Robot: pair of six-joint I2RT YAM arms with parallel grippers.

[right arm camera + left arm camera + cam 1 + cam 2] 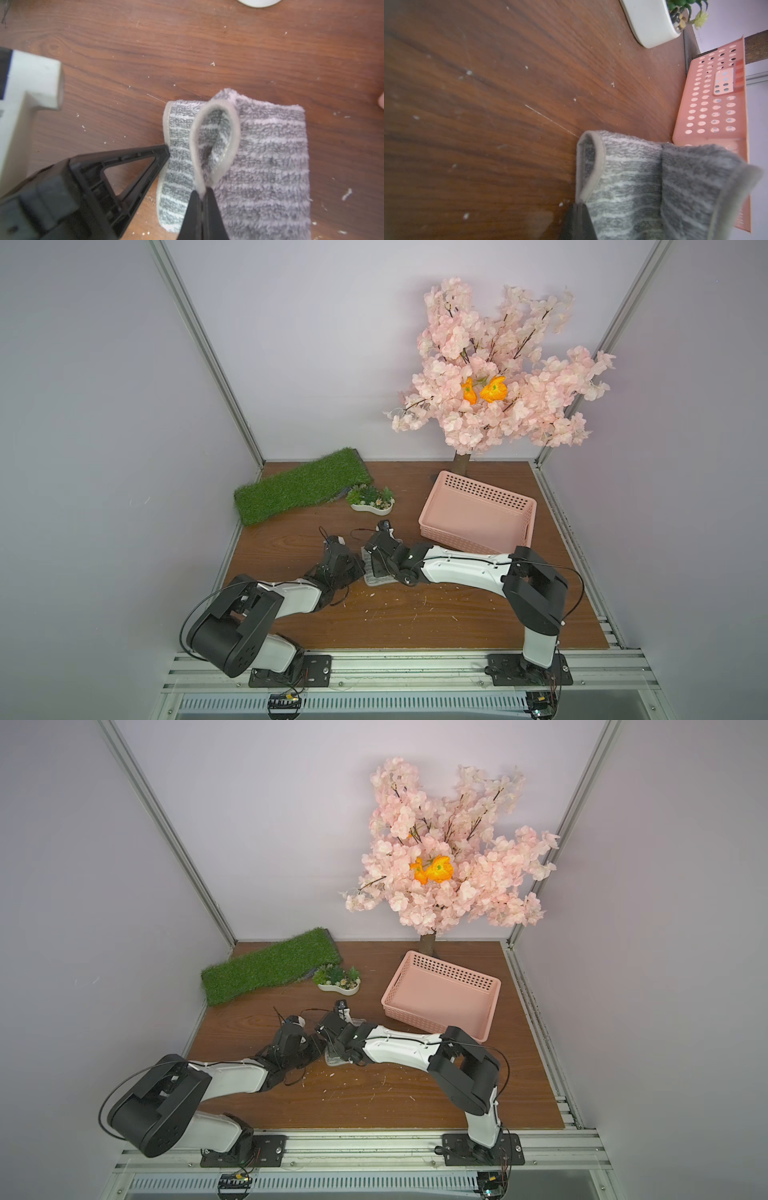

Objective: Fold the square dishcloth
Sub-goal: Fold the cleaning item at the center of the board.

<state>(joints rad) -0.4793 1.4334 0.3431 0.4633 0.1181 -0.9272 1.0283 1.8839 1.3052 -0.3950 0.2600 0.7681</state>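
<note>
**While its hem is pinched, the square dishcloth (266, 158) is laid on the tabletop (187, 52)**

A raised hem loop is clamped by the right fingers (194, 218); another hem appears clenched by the left fingers (577, 224). The pink basket (482, 492) is seen nearby.

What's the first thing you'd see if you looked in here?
The big pink blossom tree with orange flowers at the back of the table. Then, mid-table near a pink basket, the left hand and right hand each pinch the grey dishcloth.
</note>
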